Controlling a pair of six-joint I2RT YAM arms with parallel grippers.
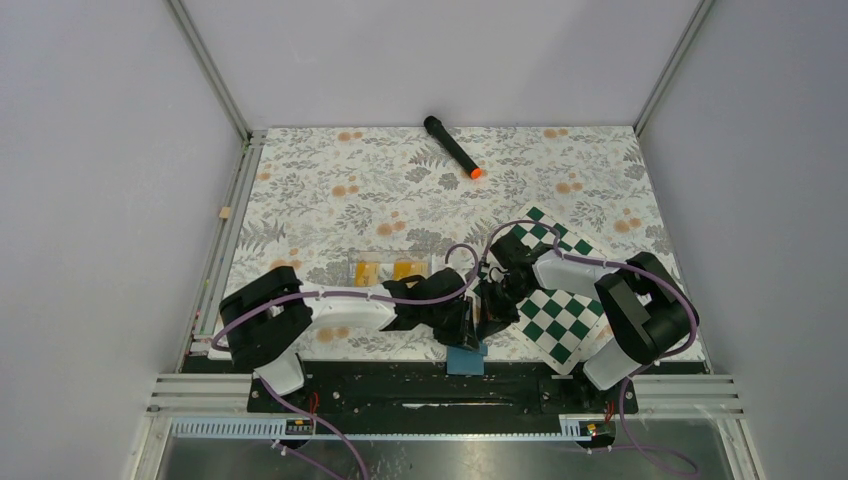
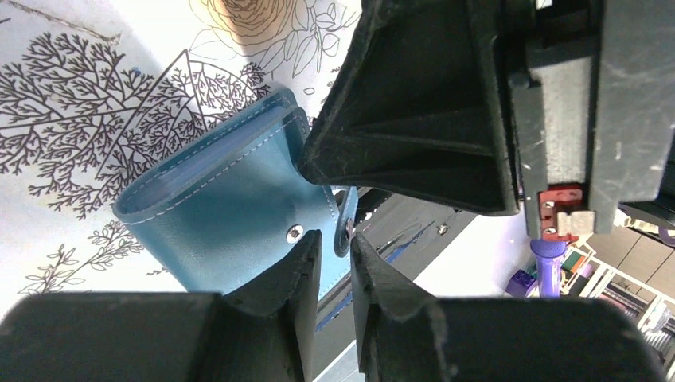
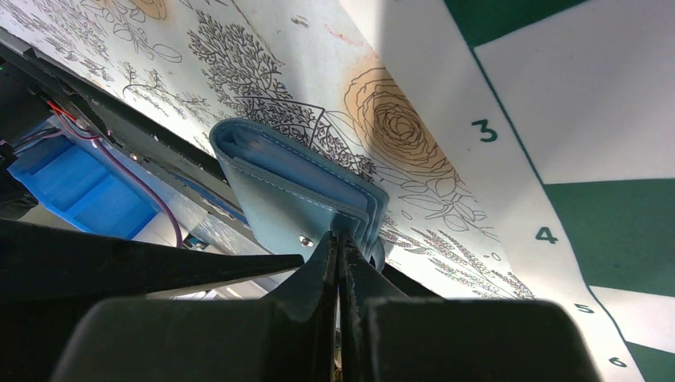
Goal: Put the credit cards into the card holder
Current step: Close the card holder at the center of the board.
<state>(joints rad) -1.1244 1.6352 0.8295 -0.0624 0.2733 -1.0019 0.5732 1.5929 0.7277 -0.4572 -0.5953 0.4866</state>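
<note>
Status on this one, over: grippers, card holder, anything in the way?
Right gripper shut on card holder. Left gripper jaws slightly apart around snap tab. Credit cards not yet in. No obstruction seen.

Plain pale grey walls [image 1: 420, 60], evenly lit, close in at 9, 12 and 3 o'clock, with aluminium posts [image 1: 210, 65] rising at 11 and 1, a floral cloth [image 1: 320, 170] across the middle and a metal rail [image 1: 200, 390] along 6 o'clock.

Robot lab enclosure, white panels [image 1: 420, 60], aluminium frame [image 1: 208, 70]
</note>
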